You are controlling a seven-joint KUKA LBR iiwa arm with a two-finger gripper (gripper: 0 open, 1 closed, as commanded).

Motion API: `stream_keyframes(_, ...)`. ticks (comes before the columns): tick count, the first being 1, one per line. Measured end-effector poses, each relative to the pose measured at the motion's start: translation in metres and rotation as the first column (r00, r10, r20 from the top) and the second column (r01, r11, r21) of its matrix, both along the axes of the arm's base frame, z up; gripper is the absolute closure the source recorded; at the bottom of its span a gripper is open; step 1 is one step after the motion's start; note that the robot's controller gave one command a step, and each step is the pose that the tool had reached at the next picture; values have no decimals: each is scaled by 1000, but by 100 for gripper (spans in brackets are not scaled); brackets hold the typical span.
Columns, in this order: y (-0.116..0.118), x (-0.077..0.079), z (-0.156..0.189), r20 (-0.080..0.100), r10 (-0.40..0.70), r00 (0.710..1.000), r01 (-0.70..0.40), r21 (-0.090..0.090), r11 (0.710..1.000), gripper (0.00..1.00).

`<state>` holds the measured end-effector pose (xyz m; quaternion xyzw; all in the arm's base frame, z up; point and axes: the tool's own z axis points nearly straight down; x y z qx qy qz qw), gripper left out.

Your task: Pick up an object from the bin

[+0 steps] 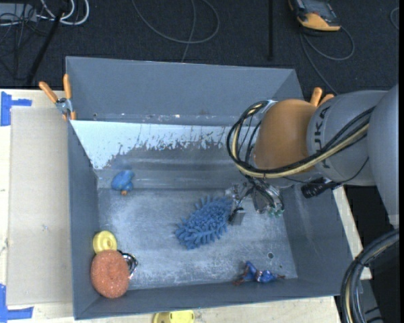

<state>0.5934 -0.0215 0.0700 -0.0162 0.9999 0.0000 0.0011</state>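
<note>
Gripper point(241, 209) low in the grey bin point(188, 93), right of centre, at the far-right tip of the blue bristly brush head point(202, 224) lying mid-floor; contact not discernible, open or closed state not determinable. Elsewhere on the floor, well apart from the gripper: small blue piece point(123, 180) at far left, yellow ring point(105, 239) just beside an orange-pink scouring ball point(110, 274) in the near-left corner, small blue-and-red piece point(258, 273) at near right.
</note>
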Motion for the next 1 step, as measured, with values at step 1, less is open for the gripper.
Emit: stream_keyframes(1,0,0,0,0,1,1000,-1,0,1000,100)
